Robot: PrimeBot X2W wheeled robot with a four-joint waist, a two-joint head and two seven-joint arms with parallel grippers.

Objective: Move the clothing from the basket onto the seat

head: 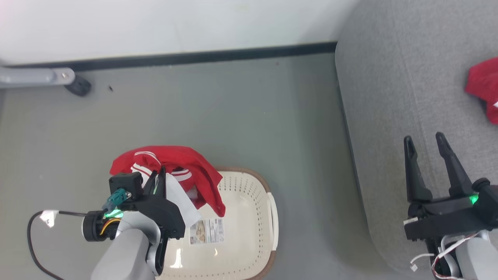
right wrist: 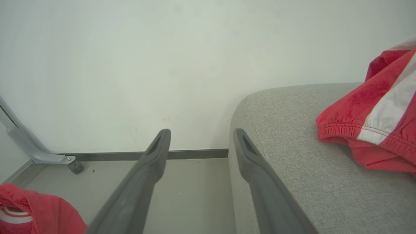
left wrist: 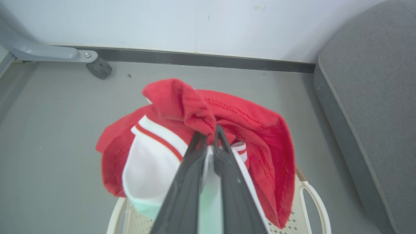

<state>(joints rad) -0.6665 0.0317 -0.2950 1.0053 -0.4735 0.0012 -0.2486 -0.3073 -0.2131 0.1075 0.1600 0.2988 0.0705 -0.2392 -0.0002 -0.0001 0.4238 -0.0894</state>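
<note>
Head view: L gripper (head: 159, 175) is clenched on a red garment (head: 183, 159) w/ white stripes and a white panel. The garment is bunched over the far-left corner of the basket (head: 249, 202), and one red tail hangs down over the inside. Can't tell if it touches the rim. The basket's bottom is bare apart from a paper label (head: 207, 231). The basket stands on the grey floor (head: 233, 116), just left of the seat (head: 408, 77). R gripper (head: 424, 138) is over the seat near its front-left edge, fingers spread wide w/ nothing between them. A second garment (head: 484, 83), also red, lies on the seat at its right edge, well apart from R gripper. A castor (head: 78, 85) on a grey frame leg sits far left by the wall.

L wrist view: both fingers are pressed together on a fold of red fabric at the tips. The rest droops around them, w/ the white panel and its red stripe to the left. The basket's rim and white handle show below, and the seat's side is at right.

R wrist view: the jaws stand apart and empty, one finger over the floor and one along the seat's rounded corner. The second garment rests on the seat top at right, w/ an elastic hem and a white band. A bit of the held garment shows at lower left.
</note>
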